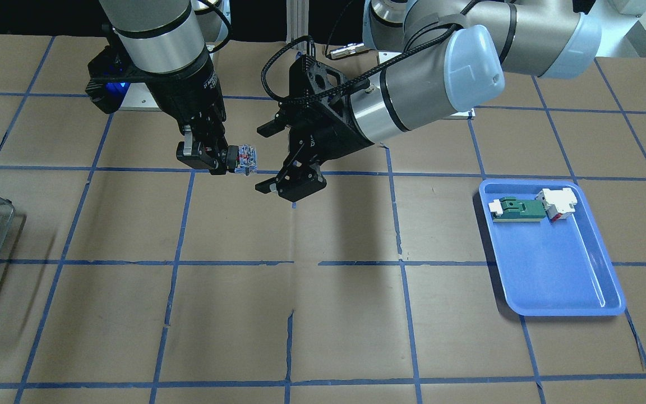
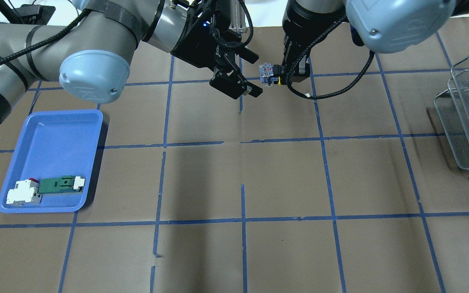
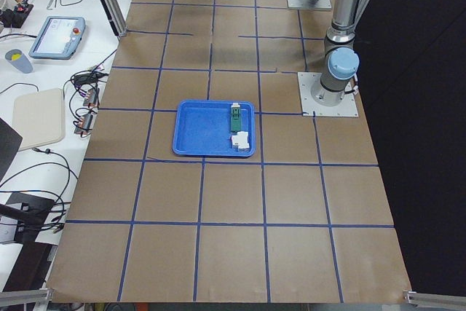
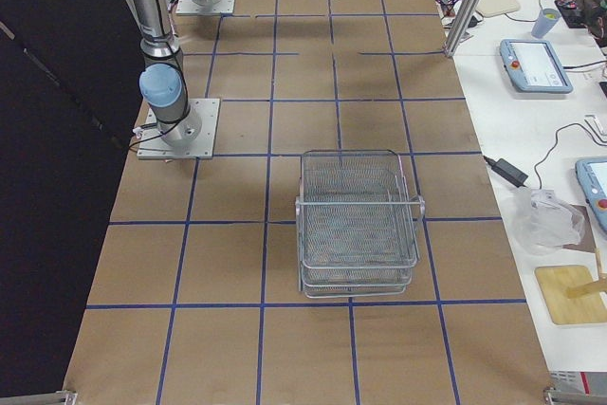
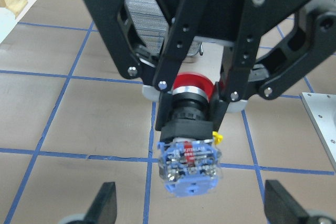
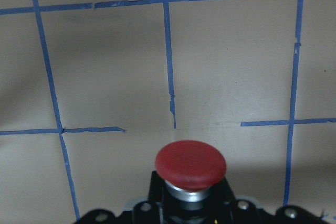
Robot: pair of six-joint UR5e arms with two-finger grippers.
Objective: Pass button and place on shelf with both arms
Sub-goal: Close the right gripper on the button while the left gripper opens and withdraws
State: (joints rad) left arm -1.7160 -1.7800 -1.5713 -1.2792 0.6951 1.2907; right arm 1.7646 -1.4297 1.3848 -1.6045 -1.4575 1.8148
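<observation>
over the brown papered table (image 2: pixel 283 179), on the robot's side of its middle, the right gripper (image 2: pixel 284 75) has the button (image 2: pixel 268 70) pinched between its fingers and holds it clear of the surface. in the left wrist view the right gripper's fingers (image 5: pixel 237 85) are closed on the button's (image 5: pixel 191 145) black body just beneath the red cap, and the blue-and-whitish terminal end points toward that camera. the right wrist view shows only the red cap (image 6: pixel 190 165) above the taped grid. the left gripper (image 2: pixel 255 74) faces the terminal end with its jaws spread wide and nothing in them. its fingertips (image 5: pixel 105 203) sit far out to either side, and from overhead they stop just short of the button without touching it. from the front, the left gripper (image 1: pixel 270 159) and right gripper (image 1: pixel 211 157) are level with each other, the button (image 1: pixel 244 160) between them. the shelf (image 2: pixel 466 118) stands well apart at the table's right end. the blue tray (image 2: pixel 55 138) lies at the left end, with a green-and-white part (image 2: pixel 59 184) touching a white block (image 2: pixel 23 192).
</observation>
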